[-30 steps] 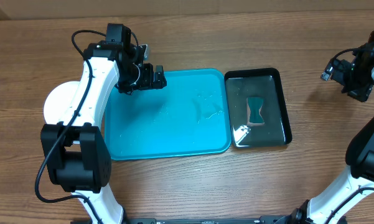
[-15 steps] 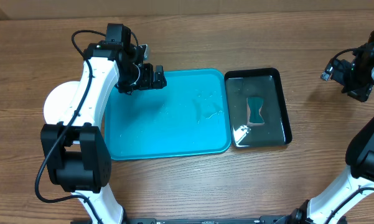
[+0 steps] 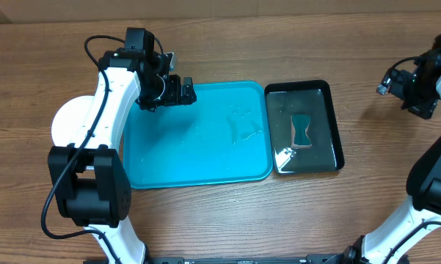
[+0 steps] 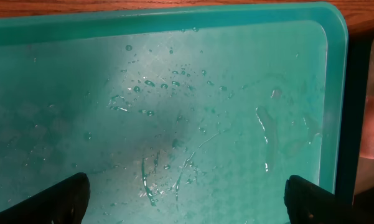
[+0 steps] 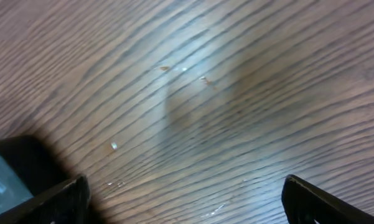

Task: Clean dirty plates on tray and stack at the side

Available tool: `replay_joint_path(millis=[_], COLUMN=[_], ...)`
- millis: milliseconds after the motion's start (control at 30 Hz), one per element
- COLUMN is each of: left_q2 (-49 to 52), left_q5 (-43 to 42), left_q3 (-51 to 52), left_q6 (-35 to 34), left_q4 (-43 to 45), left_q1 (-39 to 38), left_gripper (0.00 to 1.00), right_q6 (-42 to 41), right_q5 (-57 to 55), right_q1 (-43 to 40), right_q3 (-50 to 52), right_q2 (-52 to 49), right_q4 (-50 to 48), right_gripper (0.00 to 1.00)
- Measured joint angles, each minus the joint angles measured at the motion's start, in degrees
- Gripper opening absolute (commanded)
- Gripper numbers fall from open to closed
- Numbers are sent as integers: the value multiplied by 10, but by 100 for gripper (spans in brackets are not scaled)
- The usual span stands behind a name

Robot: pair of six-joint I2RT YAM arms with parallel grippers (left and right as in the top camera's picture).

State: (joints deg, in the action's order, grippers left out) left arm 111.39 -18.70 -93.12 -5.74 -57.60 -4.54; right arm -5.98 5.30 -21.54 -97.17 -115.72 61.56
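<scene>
Left wrist view: my left fingers (image 4: 65, 200) are spread wide and empty just above the large turquoise plastic tray (image 4: 174, 93), which is beaded with water and bare of plates. My right fingers (image 5: 56, 198), likewise spread, hang over the wooden desk (image 5: 205, 93). Farther off, overhead, a round white plastic plate (image 3: 64, 117) sits on the desk just left of the tray, half under my arm; I judge it light, stiff and probably wet-slick, best pinched at the rim.

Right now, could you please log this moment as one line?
left gripper open over tray | right gripper open over table | tray wet, no plates | white plate left of tray
</scene>
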Motion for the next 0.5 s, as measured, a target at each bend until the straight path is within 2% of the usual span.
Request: replay_joint_path(millis=[133,500], left_q2=[0,0], left_q5=[0,0], left_q3=[0,0], left_q6=[0,0], left_q4=[0,0], left_q1=[0,0], left_gripper=[100,100], right_q6=[0,0], right_q5=[-2,-2], right_q1=[31,185], right_q3=[0,-1], right_q2=[47,293], right_q4=[0,-2], right_gripper=[100,100])
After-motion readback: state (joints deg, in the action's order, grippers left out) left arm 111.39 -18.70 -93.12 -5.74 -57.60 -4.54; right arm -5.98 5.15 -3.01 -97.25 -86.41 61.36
